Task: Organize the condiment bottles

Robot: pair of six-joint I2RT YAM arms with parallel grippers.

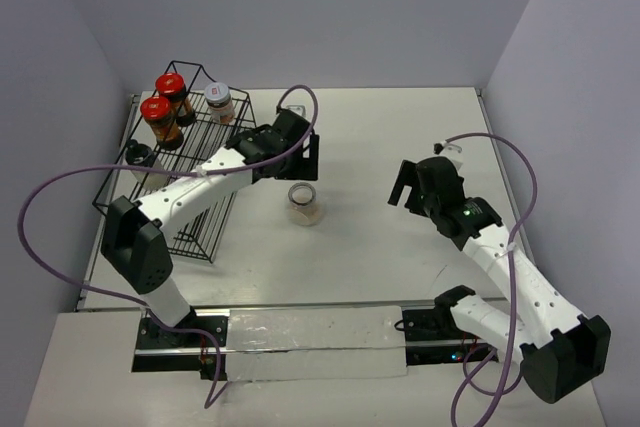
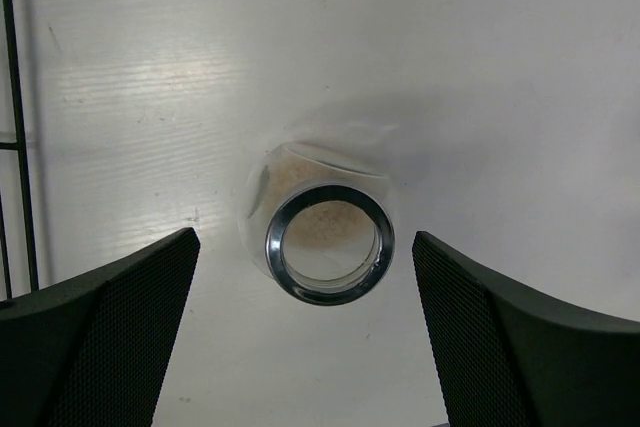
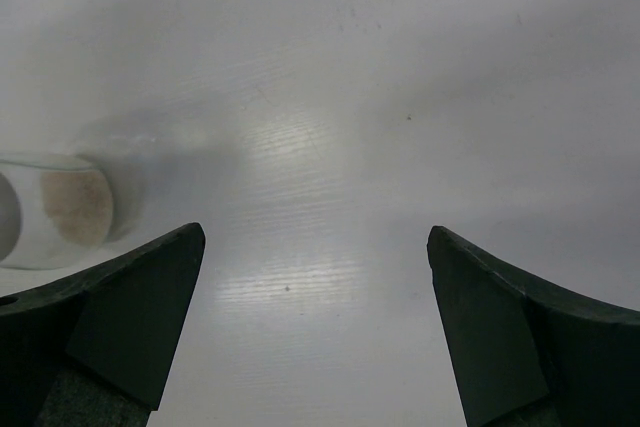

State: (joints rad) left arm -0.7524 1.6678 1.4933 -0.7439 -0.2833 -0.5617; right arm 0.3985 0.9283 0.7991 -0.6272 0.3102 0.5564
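The wider clear beige-filled jar [image 1: 304, 203] stands open-topped on the white table [image 1: 400, 127], right of the rack. My left gripper [image 1: 303, 153] is open just behind it; in the left wrist view the jar [image 2: 325, 237] sits between and beyond the open gripper [image 2: 305, 242], untouched. My right gripper [image 1: 409, 182] is open and empty to the jar's right; its wrist view [image 3: 315, 237] shows the jar [image 3: 60, 209] at the left edge. Two red-lidded jars [image 1: 160, 118] [image 1: 172, 93], the silver-lidded jar [image 1: 219, 102] and the black-capped jar [image 1: 135, 155] stand in the rack.
The black wire rack [image 1: 190, 219] lies along the table's left side; one of its wires shows in the left wrist view [image 2: 15, 97]. Grey walls close the table on the left, back and right.
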